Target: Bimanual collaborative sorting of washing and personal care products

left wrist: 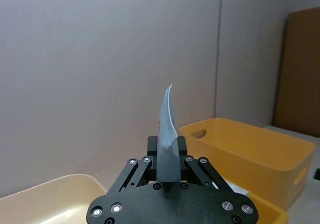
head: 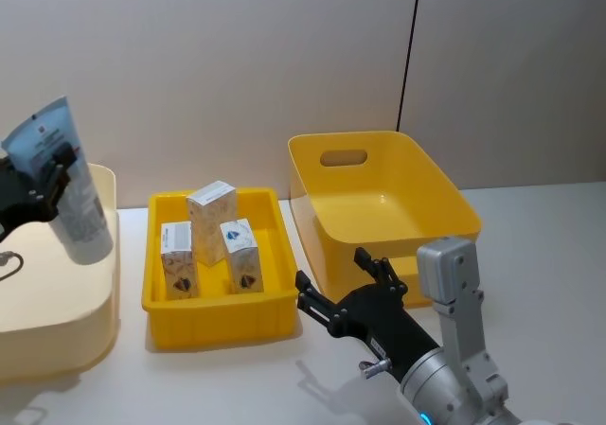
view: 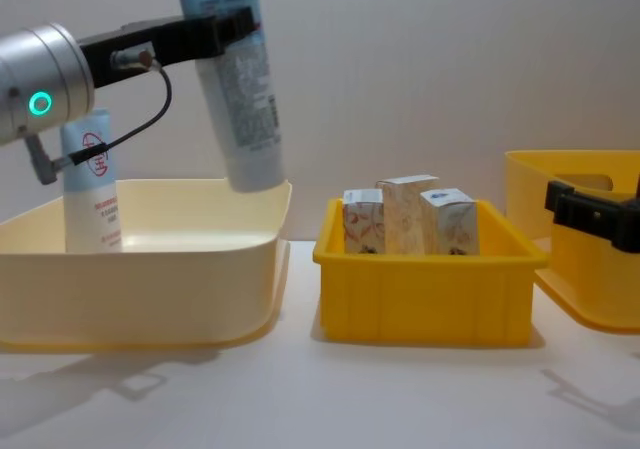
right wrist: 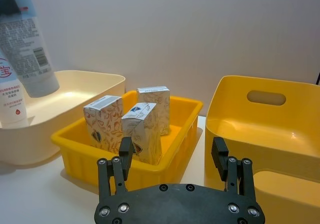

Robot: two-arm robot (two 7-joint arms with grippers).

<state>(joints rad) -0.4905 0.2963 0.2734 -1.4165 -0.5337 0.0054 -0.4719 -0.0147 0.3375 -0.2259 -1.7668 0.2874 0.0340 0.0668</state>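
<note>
Over the cream bin [head: 106, 255], head view: my left gripper [head: 49, 177] pinches the blue tube [head: 80, 212], long axis steeply tilted, crimp up. Right wrist view: right gripper [right wrist: 172, 151], jaws spread, faces the cartons [right wrist: 145, 126] just ahead; I judge it nearer them.

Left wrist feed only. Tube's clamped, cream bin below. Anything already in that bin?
Observer: Yes, a white bottle with a red round mark stands upright in the cream bin.
Operator: Tube clear of it?
Observer: Yes. The left gripper holds the pale-blue tube tilted above the bin, apart from the bottle.
Operator: Right arm?
Observer: Right gripper is open and empty, near the front of the large yellow bin, beside the yellow tray holding three floral cartons.
</note>
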